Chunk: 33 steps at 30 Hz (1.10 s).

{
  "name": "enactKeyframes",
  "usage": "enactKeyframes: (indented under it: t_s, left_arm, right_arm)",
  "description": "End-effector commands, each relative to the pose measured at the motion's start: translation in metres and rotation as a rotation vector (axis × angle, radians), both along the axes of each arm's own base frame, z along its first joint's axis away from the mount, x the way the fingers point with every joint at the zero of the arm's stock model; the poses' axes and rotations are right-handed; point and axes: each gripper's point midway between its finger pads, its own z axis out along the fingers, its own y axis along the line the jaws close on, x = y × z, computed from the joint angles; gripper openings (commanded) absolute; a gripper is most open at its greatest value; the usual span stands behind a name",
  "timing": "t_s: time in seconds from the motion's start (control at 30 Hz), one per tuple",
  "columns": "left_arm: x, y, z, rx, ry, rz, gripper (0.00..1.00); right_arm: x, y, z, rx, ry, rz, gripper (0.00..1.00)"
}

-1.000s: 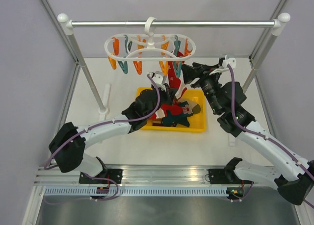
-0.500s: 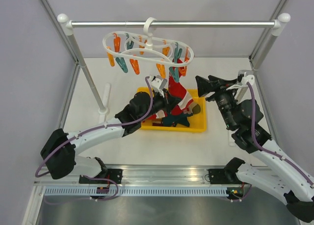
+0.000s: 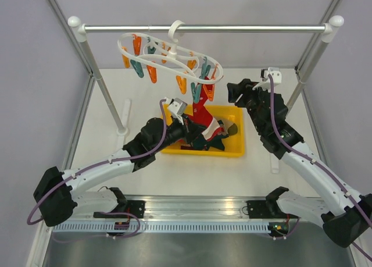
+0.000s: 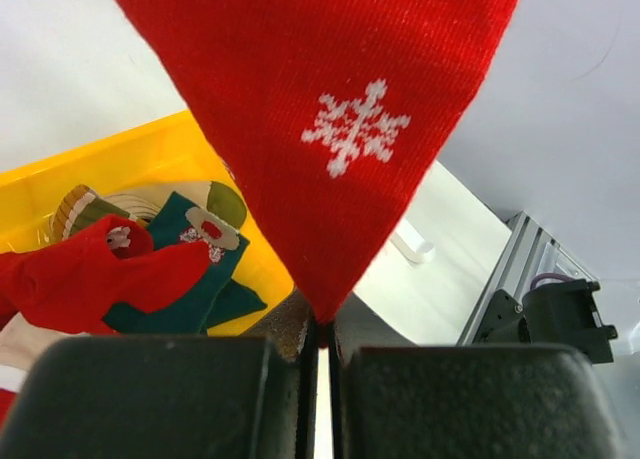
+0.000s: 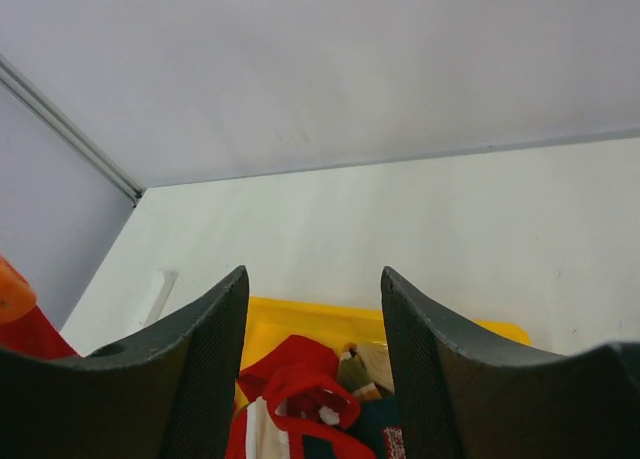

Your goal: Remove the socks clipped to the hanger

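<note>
Left wrist view showed the left gripper (image 4: 320,364) pinched shut on the toe of the red sock (image 4: 350,129), pulled taut below the hanger (image 3: 168,56) and apparently the last one clipped; other socks (image 4: 190,274) lay in the yellow bin (image 4: 110,164), the right gripper (image 5: 313,279) open and empty.

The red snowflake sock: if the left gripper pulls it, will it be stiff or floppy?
Probably floppy: the red snowflake sock is knitted cloth, drawn to a point where the left gripper pinches it. It may stretch before coming free, since the hanger tilts down toward the pull. It looks light.
</note>
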Motion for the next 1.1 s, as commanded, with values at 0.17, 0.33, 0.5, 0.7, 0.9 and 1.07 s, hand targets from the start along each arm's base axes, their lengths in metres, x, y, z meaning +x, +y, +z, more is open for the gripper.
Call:
enactKeyframes:
  t_s: [0.17, 0.33, 0.5, 0.7, 0.9, 1.07]
  left_arm:
    - [-0.007, 0.009, 0.009, 0.001, 0.014, 0.01, 0.02]
    - [-0.013, 0.016, 0.005, 0.005, 0.03, 0.009, 0.02]
    - [-0.016, 0.02, 0.006, 0.016, 0.034, 0.01, 0.02]
    - [-0.019, 0.025, 0.004, 0.032, 0.04, 0.012, 0.02]
    - [-0.018, 0.028, 0.002, 0.047, 0.043, 0.025, 0.02]
    - [-0.014, 0.024, -0.002, 0.064, 0.051, 0.026, 0.02]
  right_arm:
    - [-0.008, 0.018, 0.052, 0.119, -0.134, 0.147, 0.59]
    - [0.002, 0.017, 0.058, 0.106, -0.156, 0.15, 0.55]
    - [0.006, 0.031, 0.076, 0.142, -0.255, 0.252, 0.55]
    - [-0.009, 0.055, 0.097, 0.168, -0.366, 0.432, 0.56]
    - [-0.026, 0.061, 0.105, 0.205, -0.416, 0.525, 0.56]
    - [-0.038, 0.071, 0.11, 0.243, -0.429, 0.615, 0.56]
